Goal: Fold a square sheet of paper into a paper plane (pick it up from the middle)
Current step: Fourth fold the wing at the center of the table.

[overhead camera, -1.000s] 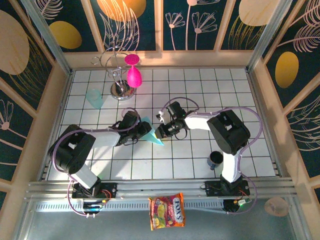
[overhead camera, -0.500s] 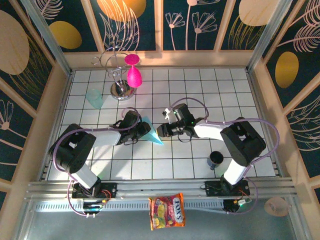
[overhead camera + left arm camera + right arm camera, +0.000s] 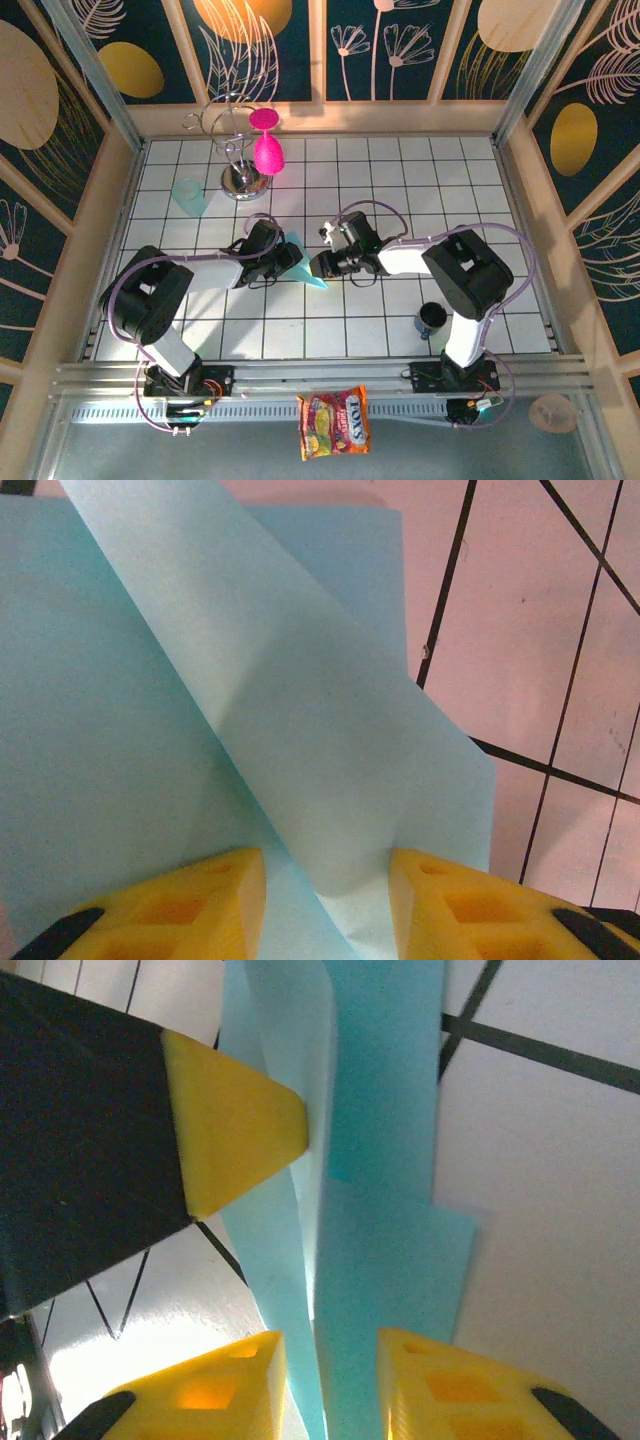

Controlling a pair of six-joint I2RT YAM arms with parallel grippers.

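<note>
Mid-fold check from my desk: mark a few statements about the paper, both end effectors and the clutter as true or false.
1. The light-blue paper already has a flap folded over it. True.
2. The left end effector and the right end effector both straddle the paper. True.
3. The teal cup is touching the paper. False: it sits apart at the far left, near the goblet rack.
4. The snack bag lies on the white grid. False: it lies on the near ledge, in front of the arm bases.
</note>
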